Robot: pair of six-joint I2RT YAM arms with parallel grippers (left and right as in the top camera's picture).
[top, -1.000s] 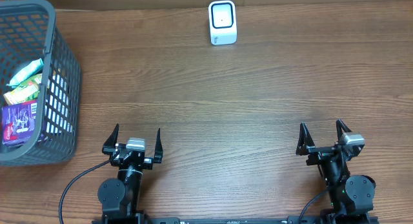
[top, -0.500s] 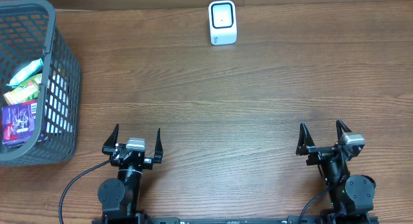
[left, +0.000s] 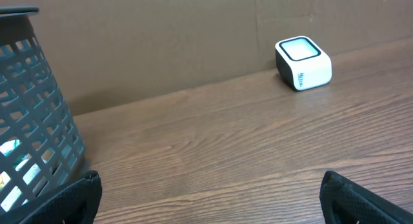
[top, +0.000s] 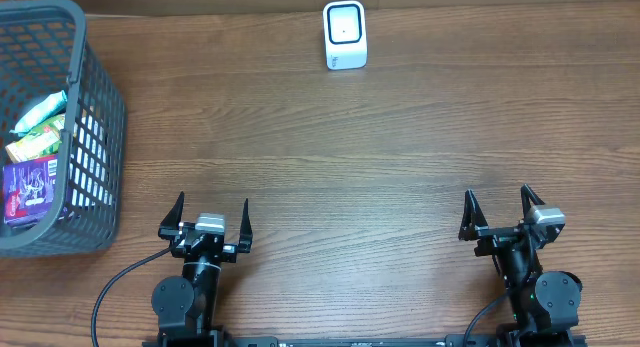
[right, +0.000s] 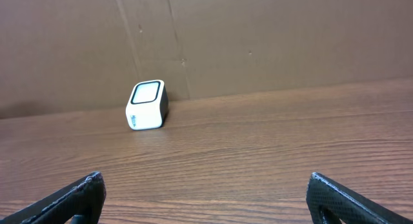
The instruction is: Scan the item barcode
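A white barcode scanner (top: 345, 34) with a pale, dark-rimmed window stands at the table's far edge, also seen as the scanner (left: 303, 63) in the left wrist view and the scanner (right: 147, 105) in the right wrist view. Items lie in the grey basket (top: 100, 127) at the left: a purple packet (top: 30, 187), a green packet (top: 38, 140) and a pale packet (top: 42, 109). My left gripper (top: 212, 208) stands open near the front edge, nothing between its fingers. My right gripper (top: 499, 205) is open too, far from the basket.
A brown cardboard wall (left: 193, 37) backs the wooden table (top: 330, 157). The basket's mesh side (left: 32, 121) fills the left of the left wrist view.
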